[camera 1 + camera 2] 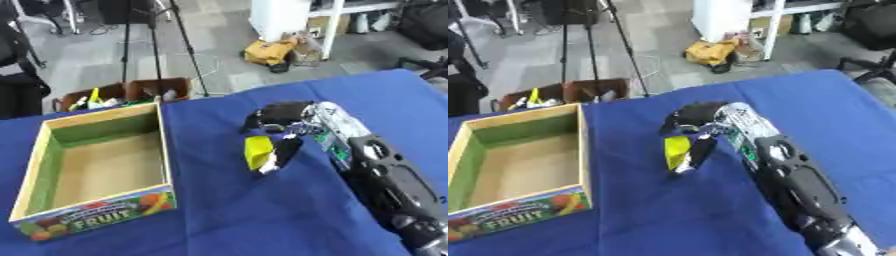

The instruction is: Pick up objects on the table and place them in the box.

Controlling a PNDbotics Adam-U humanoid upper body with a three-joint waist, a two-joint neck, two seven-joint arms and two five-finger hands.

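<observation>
While your right hand (284, 131) hangs over the middle of the blue table (262, 220), its dark fingers are still open about a yellow object (257, 151), which sits under the palm and still rests on the cloth. Its long axis runs roughly near to far. The open fruit box (164, 150) lies to the left of the hand, its right wall near but apart from the object, so your carry should run leftward and over that wall. Your left hand shows in neither view.
</observation>
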